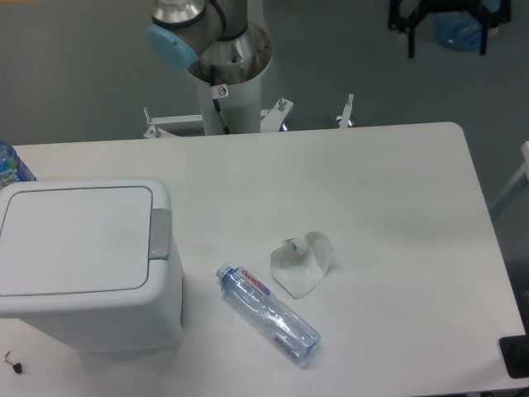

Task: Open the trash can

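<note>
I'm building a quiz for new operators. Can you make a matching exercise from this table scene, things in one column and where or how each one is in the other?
Things:
1. trash can
2. plastic bottle
3. crumpled wrapper
4. gripper

Descriptions:
A. lying on its side near the front of the table
B. at the table's left edge, lid shut
C. at the top right, beyond the table
D. just behind and right of the bottle

Pairs: 1-B, 2-A, 3-D, 4-C
</note>
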Controlling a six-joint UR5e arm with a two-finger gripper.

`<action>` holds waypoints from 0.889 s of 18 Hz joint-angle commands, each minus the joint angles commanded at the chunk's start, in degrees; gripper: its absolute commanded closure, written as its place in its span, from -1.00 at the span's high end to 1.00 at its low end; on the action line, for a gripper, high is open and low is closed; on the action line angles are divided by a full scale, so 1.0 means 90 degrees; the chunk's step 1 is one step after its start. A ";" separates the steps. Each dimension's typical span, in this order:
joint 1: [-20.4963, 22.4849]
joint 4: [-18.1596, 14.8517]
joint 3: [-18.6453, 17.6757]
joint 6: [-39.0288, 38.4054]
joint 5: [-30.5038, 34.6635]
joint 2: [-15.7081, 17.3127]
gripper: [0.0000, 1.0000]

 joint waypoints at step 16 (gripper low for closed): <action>-0.1163 0.0480 -0.0098 -0.2317 -0.0019 -0.0176 1.00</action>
